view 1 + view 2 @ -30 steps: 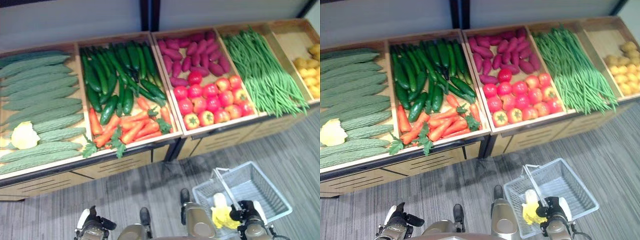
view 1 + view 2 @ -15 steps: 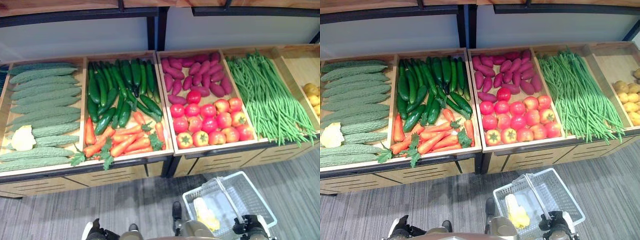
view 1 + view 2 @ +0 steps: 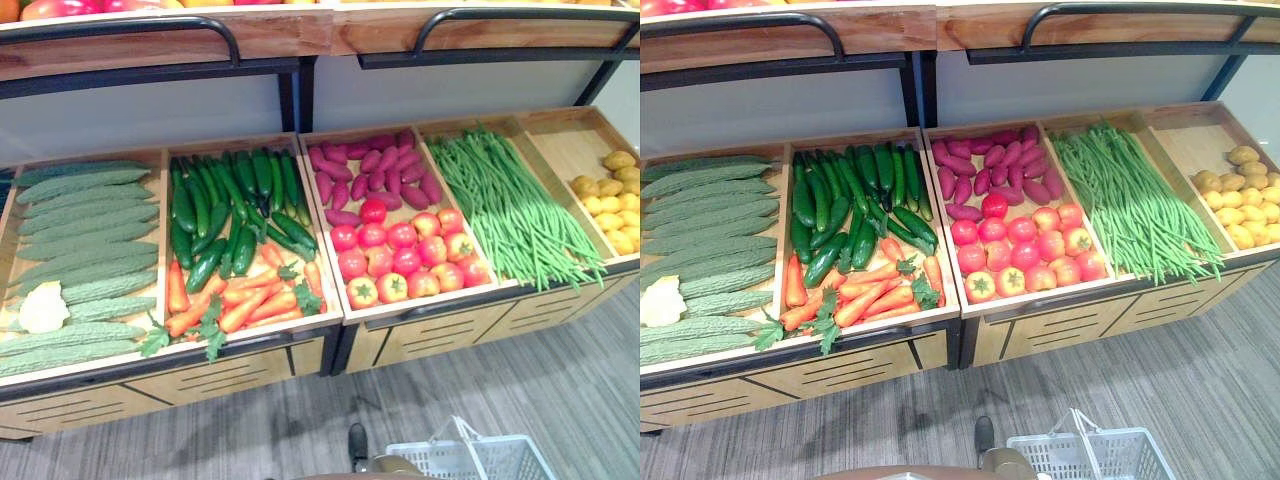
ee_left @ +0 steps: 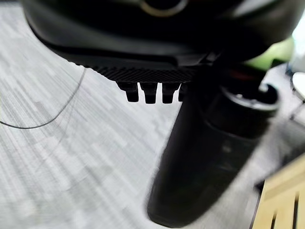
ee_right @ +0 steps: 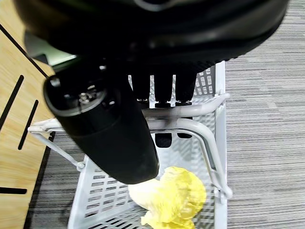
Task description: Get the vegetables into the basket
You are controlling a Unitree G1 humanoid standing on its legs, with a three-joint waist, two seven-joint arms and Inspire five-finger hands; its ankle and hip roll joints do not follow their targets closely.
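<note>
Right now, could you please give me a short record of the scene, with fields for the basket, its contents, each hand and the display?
basket: white wire basket hanging above the grey floor, before the stand
contents: one yellow-white cabbage
right hand: right hand, fingers curled round the basket handle
left hand: left hand, fingers spread, holding nothing
display: wooden stand with carrots and tomatoes

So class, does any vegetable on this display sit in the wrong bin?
Yes: one pale yellow-white leafy cabbage lies among the long bumpy green bitter gourds in the leftmost wooden bin, unlike everything around it.
</note>
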